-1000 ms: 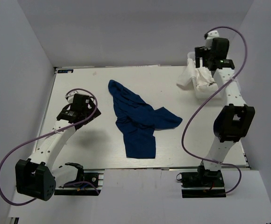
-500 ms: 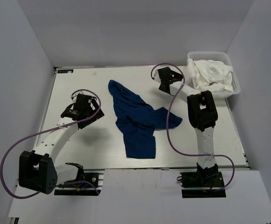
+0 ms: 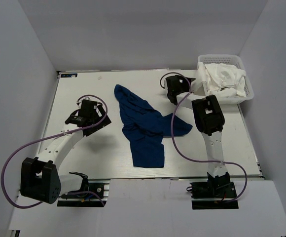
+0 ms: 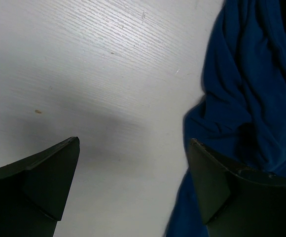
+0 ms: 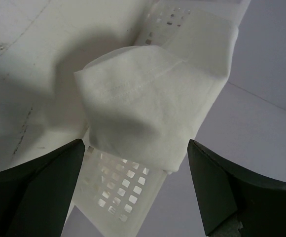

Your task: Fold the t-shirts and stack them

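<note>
The navy t-shirt (image 3: 143, 126) lies crumpled in the middle of the table, and its edge shows in the left wrist view (image 4: 251, 84). The white t-shirt (image 3: 224, 79) is bunched in the white lattice basket (image 3: 249, 95) at the back right. A fold of it (image 5: 148, 108) hangs over the basket's side (image 5: 118, 192). My left gripper (image 3: 102, 118) is open and empty just left of the navy shirt, its right finger (image 4: 232, 192) over the shirt's edge. My right gripper (image 3: 178, 90) is open and empty, low over the table, left of the basket and facing the hanging fold (image 5: 135, 187).
The white table (image 3: 84, 89) has grey walls on three sides. The basket stands in the back right corner, against the right wall. The right arm's cable (image 3: 175, 133) loops over the navy shirt's right sleeve.
My right arm has swung down from above the basket to the table left of it, uncovering the basket and white shirt. My left gripper has edged right toward the navy shirt.
</note>
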